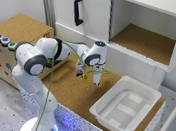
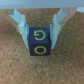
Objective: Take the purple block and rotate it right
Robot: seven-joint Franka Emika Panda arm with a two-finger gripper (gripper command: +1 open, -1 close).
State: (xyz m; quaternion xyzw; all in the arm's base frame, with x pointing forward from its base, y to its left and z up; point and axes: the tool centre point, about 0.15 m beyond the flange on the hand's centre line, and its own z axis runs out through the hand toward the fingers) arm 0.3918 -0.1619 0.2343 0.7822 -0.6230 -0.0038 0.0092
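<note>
Jaws set one on each side of the purple block (image 2: 41,41), fingers (image 2: 22,29) right against its flanks and seemingly pinching it, though whether pressing hard or merely touching, impossible to tell from the wrist view; block sitting square between them, yellow letters on its upper face, held in the air well clear of the cork surface (image 2: 15,67). Outward now: gripper (image 1: 88,74) pointing down over the cork-topped table (image 1: 70,92) in the exterior view, block itself partly hidden there behind the hand; white tray (image 1: 126,105) well apart toward the exterior view's right; open cabinet (image 1: 140,38) behind. Risks from here, as a judgement: a loose pinch letting the block slip or stay put while the wrist turns; block dragging on rough cork if not kept clear, twisting askew in the grip; green cable (image 1: 51,79) snagging as the wrist rotates.
</note>
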